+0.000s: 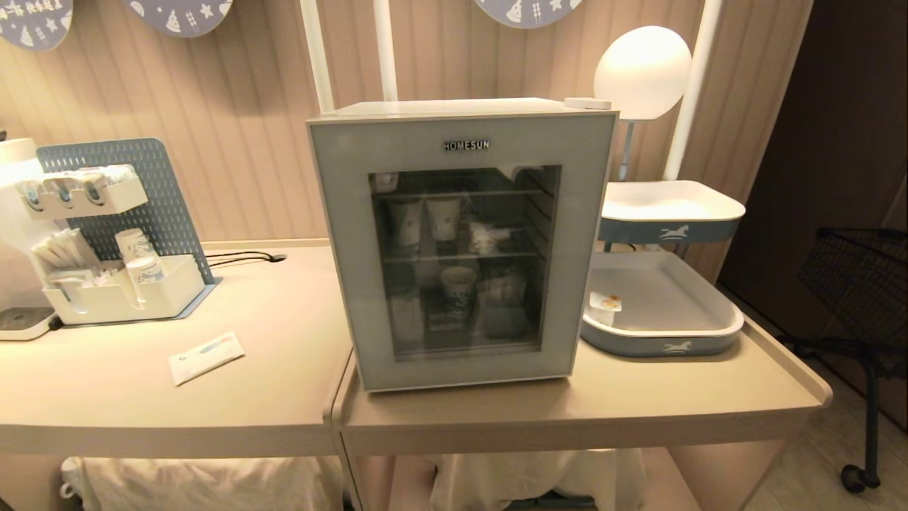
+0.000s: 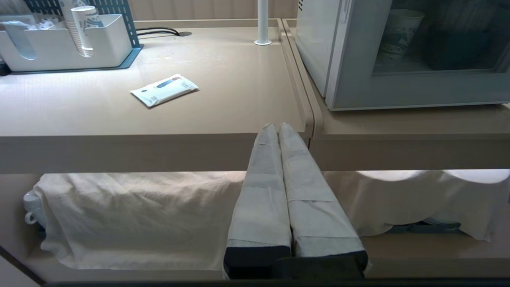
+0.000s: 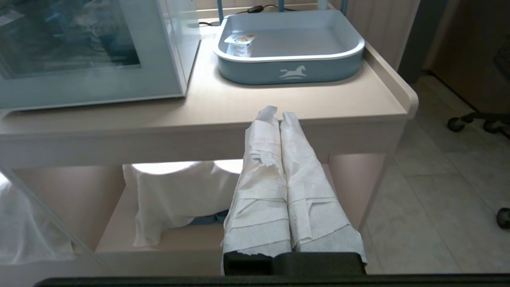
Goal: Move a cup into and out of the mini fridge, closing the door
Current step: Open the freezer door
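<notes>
The mini fridge [image 1: 461, 241] stands on the counter [image 1: 284, 341] with the door [image 1: 464, 262] shut, its dark glass showing paper cups on the wire shelves inside. The cup [image 1: 604, 308], the short white one with a foil lid and orange print, sits just right of the fridge, in the near-left corner of the lower blue tray [image 1: 663, 333].

The likely trouble from here: the cup is tucked against the tray wall, so a descending finger could catch the rim or tip the light cup instead of straddling it. The door swings out over the counter beside the tray, so opening it carelessly could knock the tray or block the reach. The foil lid also looks easy to crush under a hard squeeze.

The left end effector [image 2: 275, 126] hangs in front of the counter edge, left of the fridge, fingers pressed together and empty. The right end effector [image 3: 279, 114] hangs likewise right of the fridge, below the tray, fully closed, holding nothing and touching nothing.
</notes>
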Robot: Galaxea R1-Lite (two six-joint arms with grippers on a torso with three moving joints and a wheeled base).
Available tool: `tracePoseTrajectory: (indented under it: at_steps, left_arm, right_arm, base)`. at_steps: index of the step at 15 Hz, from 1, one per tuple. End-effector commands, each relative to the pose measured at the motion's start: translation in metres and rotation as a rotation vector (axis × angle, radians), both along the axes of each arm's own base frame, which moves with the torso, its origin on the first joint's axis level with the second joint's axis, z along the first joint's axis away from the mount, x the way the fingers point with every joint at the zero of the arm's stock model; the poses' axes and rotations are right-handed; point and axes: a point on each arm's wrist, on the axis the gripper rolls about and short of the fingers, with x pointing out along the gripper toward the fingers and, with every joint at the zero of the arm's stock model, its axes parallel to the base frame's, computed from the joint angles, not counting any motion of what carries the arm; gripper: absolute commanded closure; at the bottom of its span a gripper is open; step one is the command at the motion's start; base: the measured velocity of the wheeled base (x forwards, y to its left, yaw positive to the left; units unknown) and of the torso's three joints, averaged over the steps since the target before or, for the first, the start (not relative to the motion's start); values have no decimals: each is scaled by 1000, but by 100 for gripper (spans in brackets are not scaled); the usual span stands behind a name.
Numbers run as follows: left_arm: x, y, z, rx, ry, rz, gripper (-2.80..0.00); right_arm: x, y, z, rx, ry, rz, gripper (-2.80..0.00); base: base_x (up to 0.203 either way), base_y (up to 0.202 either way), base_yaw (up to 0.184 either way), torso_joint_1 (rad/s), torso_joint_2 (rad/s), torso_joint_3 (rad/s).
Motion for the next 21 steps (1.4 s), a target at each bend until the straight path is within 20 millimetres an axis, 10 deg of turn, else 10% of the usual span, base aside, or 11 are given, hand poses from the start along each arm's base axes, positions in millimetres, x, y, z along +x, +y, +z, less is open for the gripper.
tracePoseTrajectory:
  at_steps: [1,8,14,17,21]
  left_arm:
    - [0,0,0,-1,4,1,0]
    - [-2,0,7,24,-19,9,0]
    - [-56,1,167,-62,-209,47,0]
    - [-5,2,217,-170,-9,82,0]
    - [113,1,232,-323,292,107,0]
  right_arm:
    - [0,0,0,0,1,1,0]
    - [0,0,0,0,2,1,0]
    - [0,0,0,-1,2,1,0]
    - [0,0,0,-2,2,1,0]
    - [0,0,0,-2,1,1,0]
  base:
    - [61,0,-2,7,7,0]
    - [0,0,0,0,0,0]
    - [0,0,0,0,0,0]
    - [0,0,0,0,0,0]
    - [0,0,0,0,0,0]
